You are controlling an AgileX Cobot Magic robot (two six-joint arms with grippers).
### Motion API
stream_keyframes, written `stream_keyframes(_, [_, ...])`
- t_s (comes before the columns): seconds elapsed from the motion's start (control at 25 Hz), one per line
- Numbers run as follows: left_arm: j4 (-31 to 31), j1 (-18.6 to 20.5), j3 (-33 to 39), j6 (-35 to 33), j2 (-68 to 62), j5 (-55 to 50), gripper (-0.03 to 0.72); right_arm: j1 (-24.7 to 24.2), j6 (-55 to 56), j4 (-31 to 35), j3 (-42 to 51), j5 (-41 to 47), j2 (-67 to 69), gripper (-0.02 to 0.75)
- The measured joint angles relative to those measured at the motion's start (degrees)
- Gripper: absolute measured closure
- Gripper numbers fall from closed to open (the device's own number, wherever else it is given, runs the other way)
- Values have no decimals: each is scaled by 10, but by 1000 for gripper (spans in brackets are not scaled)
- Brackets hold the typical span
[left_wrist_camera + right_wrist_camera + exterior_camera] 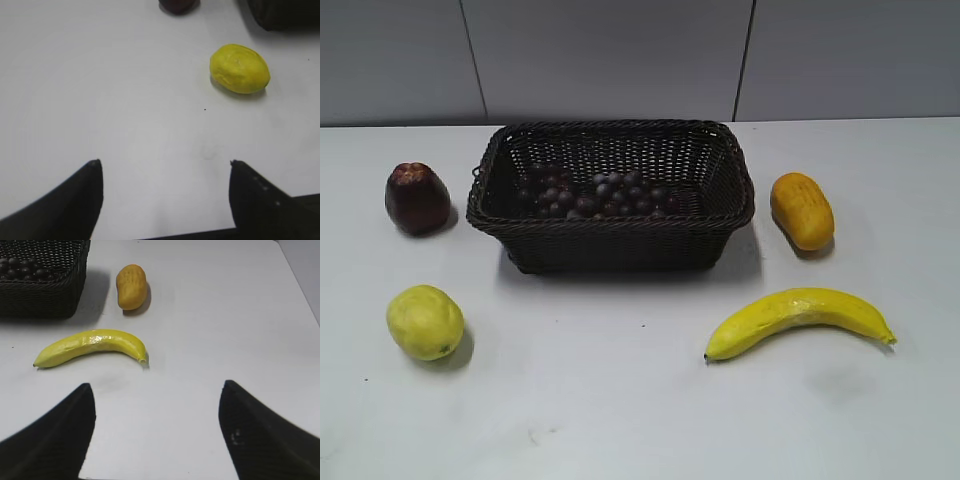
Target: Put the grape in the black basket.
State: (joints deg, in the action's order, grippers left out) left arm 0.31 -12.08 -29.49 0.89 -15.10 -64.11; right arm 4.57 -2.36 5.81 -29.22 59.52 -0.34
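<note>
The grape, a wide bunch of small dark purple fruit, lies inside the black basket at the back middle of the table. Part of the bunch and a basket corner show at the top left of the right wrist view. A dark basket corner also shows at the top right of the left wrist view. My left gripper is open and empty over bare table. My right gripper is open and empty, in front of the banana. Neither gripper shows in the exterior view.
A dark red fruit sits left of the basket and a yellow-green lemon-like fruit in front of it. An orange fruit lies right of the basket and a yellow banana at the front right. The table's right edge shows.
</note>
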Motion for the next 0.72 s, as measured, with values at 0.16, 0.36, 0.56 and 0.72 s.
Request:
stream_keyframes(0.16, [3,0,18,0,1,15,104,0,0,0,0,0,0,153])
stream_keyframes(0.36, [3,0,20,0,1,20,104,0,0,0,0,0,0,153])
stream_keyframes(0.56, [3,0,20,0,1,20,104,0,0,0,0,0,0,153])
stream_keyframes(0.72, [3,2,20,0,1,20,104,0,0,0,0,0,0,153])
